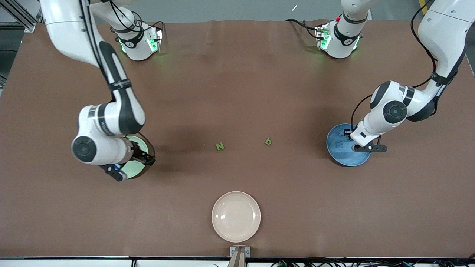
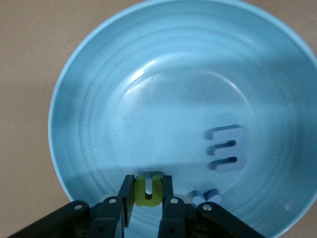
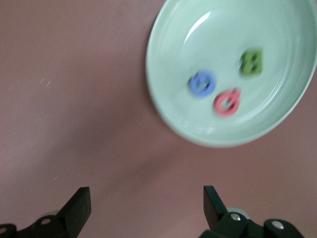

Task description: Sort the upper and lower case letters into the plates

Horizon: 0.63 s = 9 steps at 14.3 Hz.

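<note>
My left gripper [image 2: 147, 187] is shut on the green u [image 2: 147, 192], held low over the sky blue plate [image 2: 99, 99] just inside its rim. In that plate lie the blue E-like m [image 2: 227, 148] and the blue x [image 2: 205, 198]. My right gripper [image 3: 146, 203] stands open and empty over bare table beside the mint green plate [image 3: 168, 99], which holds the green B [image 3: 251, 62], blue G [image 3: 201, 83] and pink-red Q [image 3: 227, 102]. The green N [image 1: 220, 147] and the green 9-like letter [image 1: 268, 141] lie mid-table between the mint plate [image 1: 135, 168] and the blue plate [image 1: 345, 157].
A cream-white plate [image 1: 236, 216] sits near the table's front edge, nearer the camera than the two loose letters. Brown table surface [image 1: 237, 92] stretches between the arms' bases and the letters.
</note>
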Each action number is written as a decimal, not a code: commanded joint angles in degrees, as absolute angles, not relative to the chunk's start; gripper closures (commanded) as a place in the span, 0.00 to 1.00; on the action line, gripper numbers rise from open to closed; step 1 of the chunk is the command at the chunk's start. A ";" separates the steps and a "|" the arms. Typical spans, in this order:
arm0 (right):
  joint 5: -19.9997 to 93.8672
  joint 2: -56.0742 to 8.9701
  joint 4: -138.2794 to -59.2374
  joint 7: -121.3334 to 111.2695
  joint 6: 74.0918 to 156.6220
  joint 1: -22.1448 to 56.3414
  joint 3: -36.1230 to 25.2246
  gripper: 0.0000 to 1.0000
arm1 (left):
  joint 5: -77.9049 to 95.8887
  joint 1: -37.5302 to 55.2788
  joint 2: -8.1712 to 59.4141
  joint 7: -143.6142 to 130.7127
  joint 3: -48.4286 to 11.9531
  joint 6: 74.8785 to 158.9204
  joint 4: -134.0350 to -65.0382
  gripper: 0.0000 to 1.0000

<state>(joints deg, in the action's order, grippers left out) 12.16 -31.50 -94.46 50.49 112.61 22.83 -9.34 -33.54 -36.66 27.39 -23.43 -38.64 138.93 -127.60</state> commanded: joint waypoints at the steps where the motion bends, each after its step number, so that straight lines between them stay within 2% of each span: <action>1: 12.83 -31.29 -95.45 65.35 116.96 30.82 -9.58 0.00 | -34.63 -37.70 27.33 -23.12 -39.46 139.75 -128.58 0.91; 3: 12.92 -31.99 -95.89 73.00 122.14 35.57 -9.58 0.00 | -34.63 -37.71 27.33 -23.12 -39.46 139.75 -128.58 0.89; 7: 12.75 -37.96 -95.80 85.14 133.31 42.09 -9.58 0.00 | -34.63 -37.71 27.25 -23.12 -39.46 139.75 -128.58 0.77; 8: 12.74 -38.75 -95.80 86.73 134.37 42.88 -9.67 0.01 | -34.63 -37.71 27.07 -23.03 -39.55 139.75 -128.50 0.58; 9: 12.66 -39.46 -95.71 87.53 134.91 43.59 -9.67 0.03 | -34.63 -37.71 26.81 -22.33 -39.64 139.75 -128.41 0.25</action>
<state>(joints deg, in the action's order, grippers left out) 12.19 -38.32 -95.78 85.13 133.49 42.40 -8.91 -33.58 -36.68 27.47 -23.34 -38.70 139.14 -127.98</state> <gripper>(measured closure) 0.009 0.692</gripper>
